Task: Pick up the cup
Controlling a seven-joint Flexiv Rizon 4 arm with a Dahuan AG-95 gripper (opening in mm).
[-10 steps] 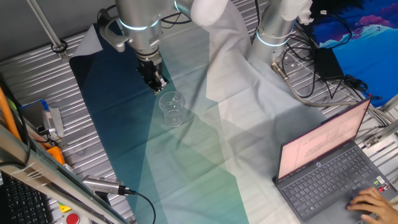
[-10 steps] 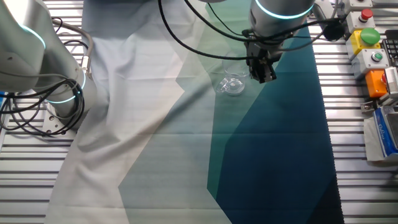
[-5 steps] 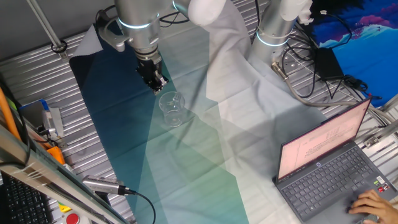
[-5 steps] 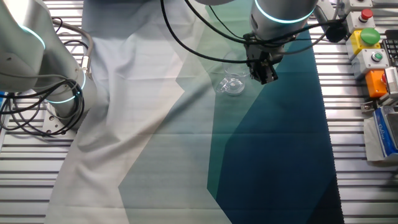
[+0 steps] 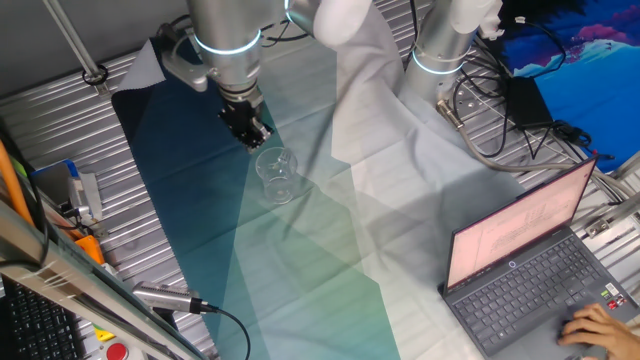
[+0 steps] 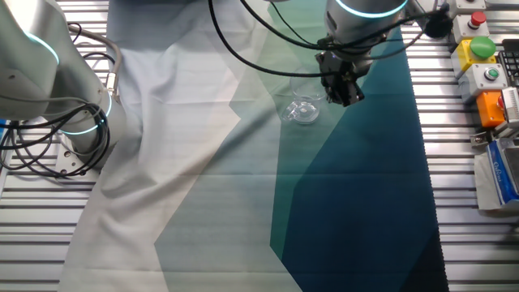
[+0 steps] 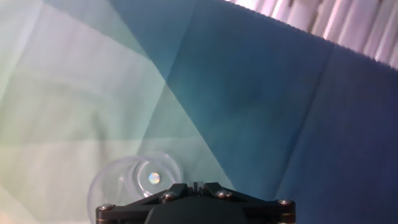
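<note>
The cup (image 5: 277,175) is small, clear and colourless, and stands upright on the teal and pale green cloth (image 5: 300,260). It also shows in the other fixed view (image 6: 304,109) and at the bottom left of the hand view (image 7: 134,182). My gripper (image 5: 254,136) hangs just above and beside the cup's rim, on its dark-cloth side, and does not touch it. In the other fixed view the gripper (image 6: 342,96) is just right of the cup. In the hand view the fingertips (image 7: 196,185) are pressed together with nothing between them.
A second robot arm base (image 5: 440,50) stands at the back with cables (image 5: 500,120). An open laptop (image 5: 530,270) with a person's hand on it (image 5: 600,325) sits on one side. A button box (image 6: 478,57) and tools (image 5: 75,200) lie on the other side.
The gripper has only turned slightly in place beside the cup. The cup has not moved.
</note>
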